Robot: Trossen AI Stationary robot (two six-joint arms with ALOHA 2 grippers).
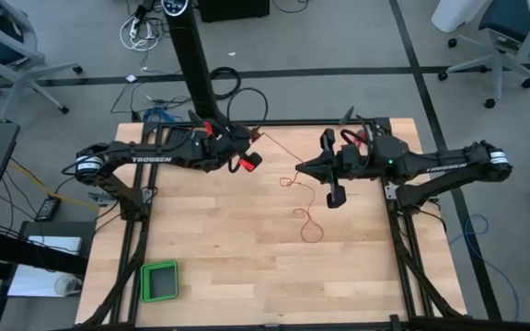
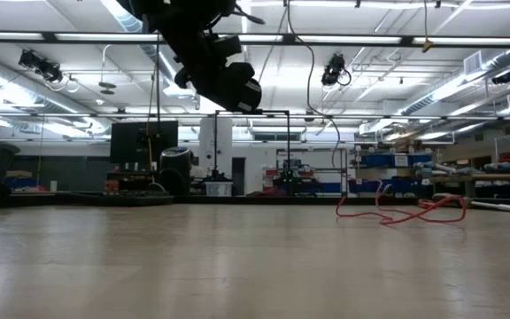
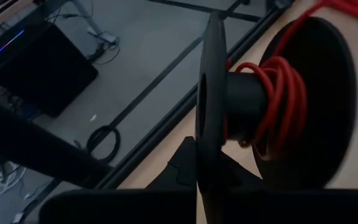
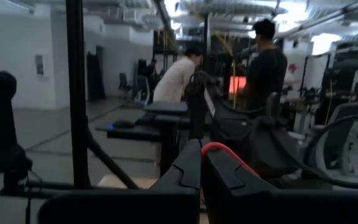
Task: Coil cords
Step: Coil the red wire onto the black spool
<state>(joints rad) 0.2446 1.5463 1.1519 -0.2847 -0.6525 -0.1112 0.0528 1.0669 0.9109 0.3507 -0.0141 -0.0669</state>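
Between my two arms the cord (image 1: 283,152) runs as a thin red line, and its loose end lies in squiggles on the tabletop (image 1: 247,267). My left gripper (image 1: 247,158) has its jaws shut on a black spool (image 3: 253,118), with some red turns already round the middle. My right gripper (image 1: 300,169) has its jaws shut, pinching the cord; a red bit shows over the fingers (image 4: 185,168). I think I should keep the line a little tight and lay each new turn next to the last.
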